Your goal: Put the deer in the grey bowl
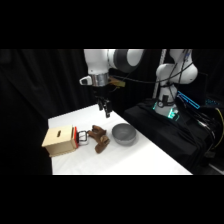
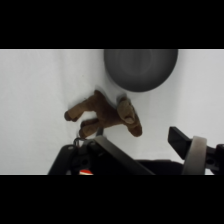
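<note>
Deer [image 1: 99, 138] lay on the table [image 1: 145, 160], just beside the bowl [image 1: 124, 134], between it and the wooden box [image 1: 59, 141]. Gripper [image 1: 105, 111] hung above the deer, holding nothing, fingers spread. Deer looked soft, light, squashable; best pinched across its thick middle.

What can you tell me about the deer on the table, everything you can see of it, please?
The deer is a small dark brown soft toy, lumpy, with stubby limbs spread out, plush-looking. It lies flat on the white table, between the tan box and the grey bowl, close to the bowl; whether it touches it cannot be told. In the wrist view its limbs point away from the bowl. The gripper hangs above, not touching it.
</note>
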Controlling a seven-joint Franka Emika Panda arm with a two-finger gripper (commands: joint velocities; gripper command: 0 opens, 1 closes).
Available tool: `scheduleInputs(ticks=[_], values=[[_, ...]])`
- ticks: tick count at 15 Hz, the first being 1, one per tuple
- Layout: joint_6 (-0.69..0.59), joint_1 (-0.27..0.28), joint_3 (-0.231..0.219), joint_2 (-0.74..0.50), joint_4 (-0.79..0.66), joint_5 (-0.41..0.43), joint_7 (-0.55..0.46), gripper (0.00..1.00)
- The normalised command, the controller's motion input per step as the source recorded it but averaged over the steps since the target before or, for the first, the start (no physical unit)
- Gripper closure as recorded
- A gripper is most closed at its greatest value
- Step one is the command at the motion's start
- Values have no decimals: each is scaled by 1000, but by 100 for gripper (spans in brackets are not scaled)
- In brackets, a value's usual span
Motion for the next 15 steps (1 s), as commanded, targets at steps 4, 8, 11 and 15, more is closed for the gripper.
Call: scheduleInputs(ticks=[4,8,11,15], values=[[-79,-27,-15,344,445,116,312,0],[40,-8,-43,329,328,100,423,0],[115,11,-52,305,264,100,342,0],[140,5,-51,267,205,140,213,0]])
